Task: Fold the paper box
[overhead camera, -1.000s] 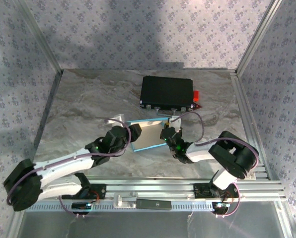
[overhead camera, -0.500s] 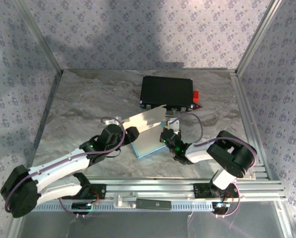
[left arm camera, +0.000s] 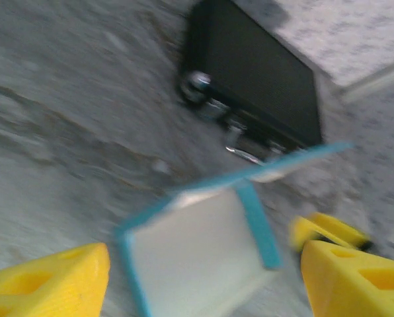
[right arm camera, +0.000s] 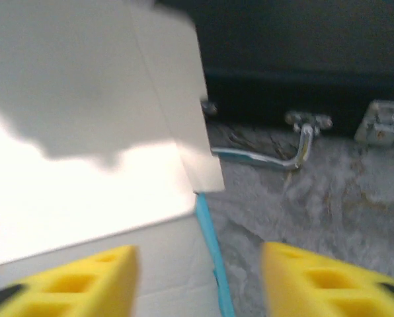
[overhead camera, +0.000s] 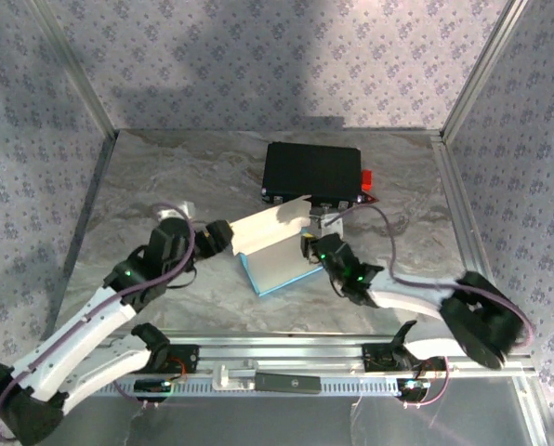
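Roughly central on the marbled grey table, just in front of a black case: the paper box, part-folded. White inner face up, cyan edging along the near and left sides, one long white flap raised and leaning toward the case. From the left wrist, the paper box like a shallow white tray with cyan rims, a further cyan-edged panel stretching off toward the black case. Blurred there, so hard to say whether touching the case or merely close to it.

At the box's left end, just beside the raised flap, the left pincer. Jaws well apart in its own camera, yellow fingers either side of the box, clamped on nothing.

At the box's right edge, near the case's front, the right pincer. Jaws apart here too, one yellow finger low at each side, the box's cyan edge running down between them, nothing gripped. Ahead of the left-hand finger, a broad white panel of the paper box with a crease and a smaller side tab. Beyond it, the dark front of the black case with metal latches above bare table.

At the case's right end, a small red piece.
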`<state>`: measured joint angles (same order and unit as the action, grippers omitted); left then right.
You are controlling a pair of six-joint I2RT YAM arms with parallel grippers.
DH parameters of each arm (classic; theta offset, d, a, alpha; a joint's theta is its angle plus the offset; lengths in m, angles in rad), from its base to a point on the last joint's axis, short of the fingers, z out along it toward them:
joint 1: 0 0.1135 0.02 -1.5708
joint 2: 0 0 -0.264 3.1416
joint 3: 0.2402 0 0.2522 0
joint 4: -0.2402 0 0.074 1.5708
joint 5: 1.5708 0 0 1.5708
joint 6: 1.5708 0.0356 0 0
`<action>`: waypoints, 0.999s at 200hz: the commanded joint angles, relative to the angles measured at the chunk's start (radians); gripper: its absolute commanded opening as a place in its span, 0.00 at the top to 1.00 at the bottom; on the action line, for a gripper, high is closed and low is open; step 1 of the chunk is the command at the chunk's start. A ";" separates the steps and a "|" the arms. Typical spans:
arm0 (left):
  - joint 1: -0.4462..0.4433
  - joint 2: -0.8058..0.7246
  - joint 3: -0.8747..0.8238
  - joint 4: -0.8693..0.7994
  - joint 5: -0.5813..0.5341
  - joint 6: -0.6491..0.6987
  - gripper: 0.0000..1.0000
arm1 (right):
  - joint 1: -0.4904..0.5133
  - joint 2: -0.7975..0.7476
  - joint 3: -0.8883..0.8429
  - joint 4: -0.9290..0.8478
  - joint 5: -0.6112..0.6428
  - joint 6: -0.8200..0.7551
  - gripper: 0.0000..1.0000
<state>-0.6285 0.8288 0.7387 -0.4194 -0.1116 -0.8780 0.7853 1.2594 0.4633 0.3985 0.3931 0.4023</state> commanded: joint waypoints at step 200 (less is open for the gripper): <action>-0.009 0.563 0.274 -0.106 -0.031 0.288 0.87 | -0.334 0.345 0.429 -0.299 -0.768 -0.418 0.71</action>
<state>-0.6300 1.3693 0.9565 -0.5461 -0.0738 -0.5850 0.4244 1.6100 0.8867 0.0742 -0.4225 -0.0265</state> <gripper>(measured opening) 0.183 0.358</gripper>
